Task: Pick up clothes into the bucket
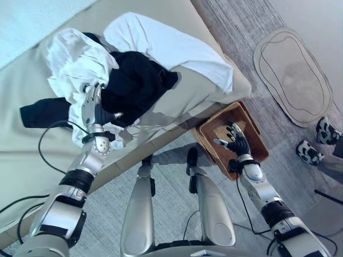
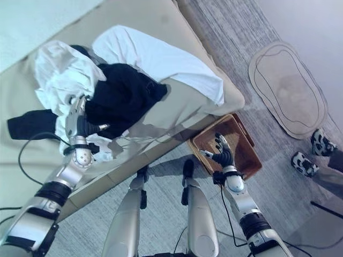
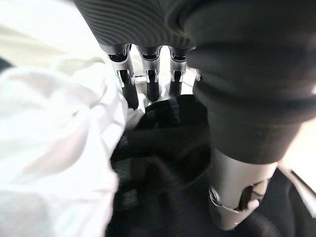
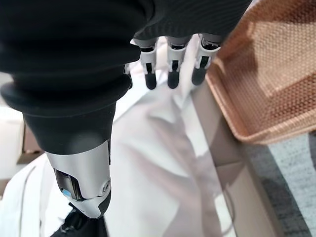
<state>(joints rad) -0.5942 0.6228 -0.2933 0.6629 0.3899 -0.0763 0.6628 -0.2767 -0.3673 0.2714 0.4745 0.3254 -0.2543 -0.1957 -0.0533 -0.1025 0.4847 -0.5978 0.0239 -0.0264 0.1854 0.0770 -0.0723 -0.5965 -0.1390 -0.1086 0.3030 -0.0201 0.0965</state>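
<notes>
A pile of clothes lies on the beige bed point(image 1: 32, 160): a crumpled white garment point(image 1: 75, 59), a black garment point(image 1: 136, 83) on top of it, and another dark piece point(image 1: 43, 112) at the left. My left hand point(image 1: 92, 111) rests on the pile where white and black meet. It is open, and its straight fingers point(image 3: 129, 91) touch the cloth. A brown woven basket point(image 1: 258, 140) stands on the floor by the bed's corner. My right hand point(image 1: 237, 143) hovers over it, open and holding nothing, with the basket point(image 4: 276, 84) beside its fingers point(image 4: 172, 74).
A large white cloth point(image 1: 171, 48) lies on the bed behind the black garment. An oval beige mat point(image 1: 292, 75) lies on the grey carpet at the right. A person's shoes point(image 1: 313, 144) stand near the basket at the far right.
</notes>
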